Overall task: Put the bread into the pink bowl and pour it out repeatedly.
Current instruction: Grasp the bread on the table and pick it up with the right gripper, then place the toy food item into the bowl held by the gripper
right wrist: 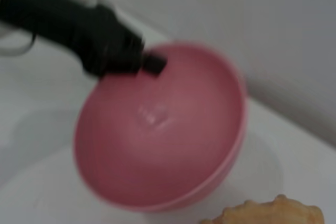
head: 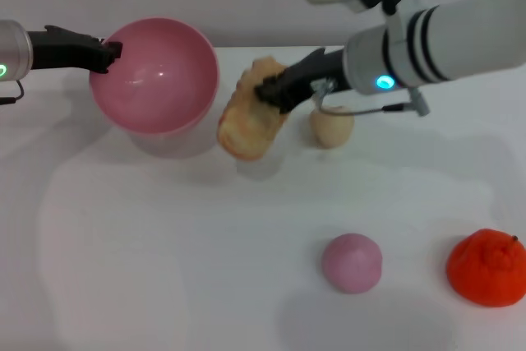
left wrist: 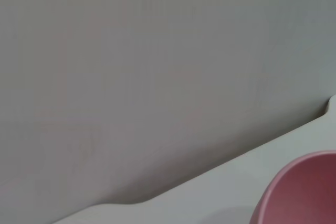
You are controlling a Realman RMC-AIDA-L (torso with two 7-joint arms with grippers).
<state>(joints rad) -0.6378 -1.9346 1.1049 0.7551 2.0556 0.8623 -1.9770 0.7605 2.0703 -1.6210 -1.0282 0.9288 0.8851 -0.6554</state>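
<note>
The pink bowl point(head: 156, 76) is at the back left, lifted and tilted so its empty inside faces the front. My left gripper point(head: 111, 53) is shut on its left rim; the right wrist view also shows this gripper point(right wrist: 147, 64) on the bowl point(right wrist: 157, 129). My right gripper point(head: 267, 92) is shut on the bread point(head: 251, 113) and holds it tilted just right of the bowl, pale underside toward me, lower end well above the table. The bread's edge shows in the right wrist view point(right wrist: 273, 213). The bowl's rim shows in the left wrist view point(left wrist: 302, 192).
A small round cream bun point(head: 331, 127) sits just right of the bread, under my right arm. A pink ball point(head: 352, 262) lies at the front right, and an orange-red toy fruit point(head: 487, 267) at the far right front. The white table point(head: 164, 269) meets a wall behind.
</note>
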